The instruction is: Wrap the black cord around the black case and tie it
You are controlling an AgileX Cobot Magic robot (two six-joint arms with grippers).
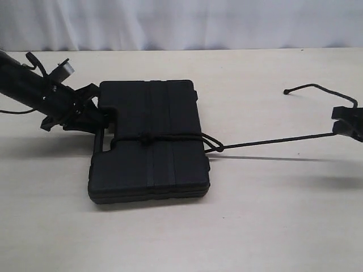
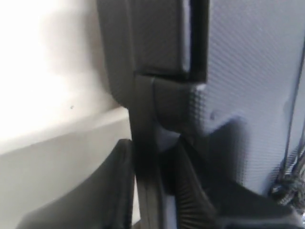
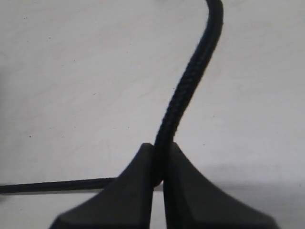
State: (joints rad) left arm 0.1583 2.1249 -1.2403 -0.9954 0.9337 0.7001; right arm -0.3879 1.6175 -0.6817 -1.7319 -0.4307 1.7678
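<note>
The black case (image 1: pixel 148 164) lies flat on the table, left of centre. The black cord (image 1: pixel 170 137) runs across its lid with a knot at mid-lid and loops at the case's right edge. From there a taut strand leads to my right gripper (image 1: pixel 347 126), which is shut on it; the free end arcs up and away behind. In the right wrist view the cord (image 3: pixel 190 81) is pinched between the fingers of that gripper (image 3: pixel 159 164). My left gripper (image 1: pixel 104 126) is at the case's handle side. Its fingers (image 2: pixel 107 191) bracket the handle bar (image 2: pixel 143 143) of the case.
The pale table (image 1: pixel 272 215) stretches round the case, with a white backdrop behind its far edge. The left arm (image 1: pixel 28 85) slants in from the upper left. A bit of the wrapped cord (image 2: pixel 291 179) shows at the edge of the left wrist view.
</note>
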